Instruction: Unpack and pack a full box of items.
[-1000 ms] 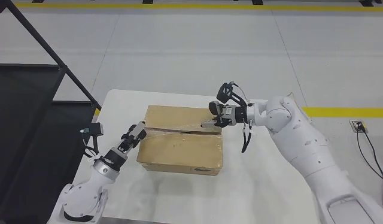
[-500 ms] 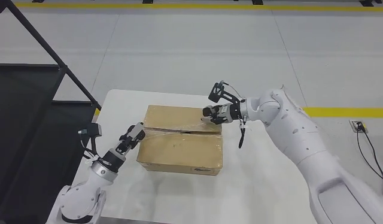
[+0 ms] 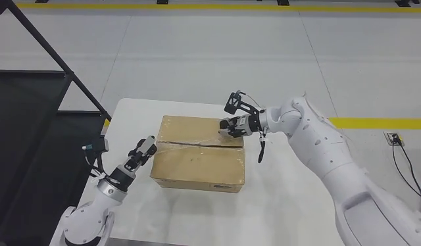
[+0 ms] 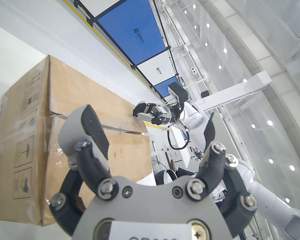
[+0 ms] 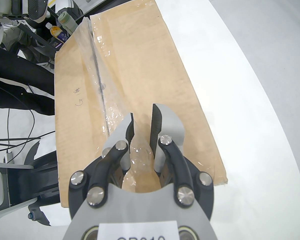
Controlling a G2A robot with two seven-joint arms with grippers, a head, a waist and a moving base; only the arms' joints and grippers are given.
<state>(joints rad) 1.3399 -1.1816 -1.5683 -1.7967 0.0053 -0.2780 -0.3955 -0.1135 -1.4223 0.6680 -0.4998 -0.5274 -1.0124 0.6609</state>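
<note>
Pinched on the taped flap [image 5: 152,63] at one end of the box [image 3: 197,164] mid-worktop [image 3: 289,193] with the right end effector [image 5: 142,123], probably to lift it open, and held wide and empty beside the opposite end with the left end effector [image 3: 142,147], likely for bracing.

The box [image 3: 200,155] is made of matt brown cardboard. Its seam is covered with shiny clear tape [image 5: 100,76]. The worktop [image 3: 289,200] is smooth and white. The left pincer [image 4: 148,116] is built of grey metal, with shiny screws [image 4: 107,188] and black bumpy pads [image 4: 95,128].
</note>
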